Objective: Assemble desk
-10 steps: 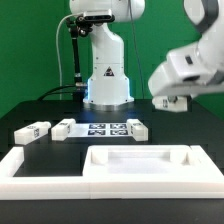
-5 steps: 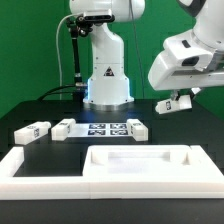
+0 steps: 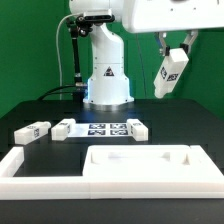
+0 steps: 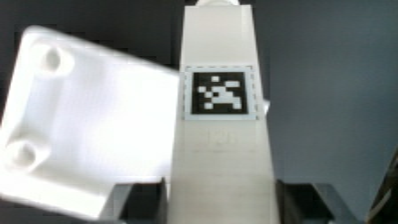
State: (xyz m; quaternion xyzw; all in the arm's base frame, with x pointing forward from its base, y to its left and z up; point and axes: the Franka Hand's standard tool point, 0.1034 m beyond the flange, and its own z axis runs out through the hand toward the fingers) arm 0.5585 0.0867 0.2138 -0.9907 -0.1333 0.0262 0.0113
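Observation:
My gripper (image 3: 176, 46) is high at the exterior view's right, shut on a white square leg post (image 3: 169, 73) with a black-and-white tag; the post hangs tilted well above the table. In the wrist view the post (image 4: 221, 120) runs straight out from between the fingers (image 4: 135, 203), and the white desk panel (image 4: 71, 120) lies below beside it. The panel (image 3: 148, 158) with its raised rim rests at the front of the table. Three more tagged leg posts lie behind it: one (image 3: 31, 131) at the left, one (image 3: 64, 128) beside it, one (image 3: 135, 129) near the middle.
The flat marker board (image 3: 103, 128) lies between the loose posts. A long low white L-shaped rail (image 3: 40, 165) runs along the front left. The robot's white base (image 3: 107, 75) stands at the back with a black cable beside it.
The gripper has risen, lifting the leg post from low at the right to high above the table; the post now hangs tilted.

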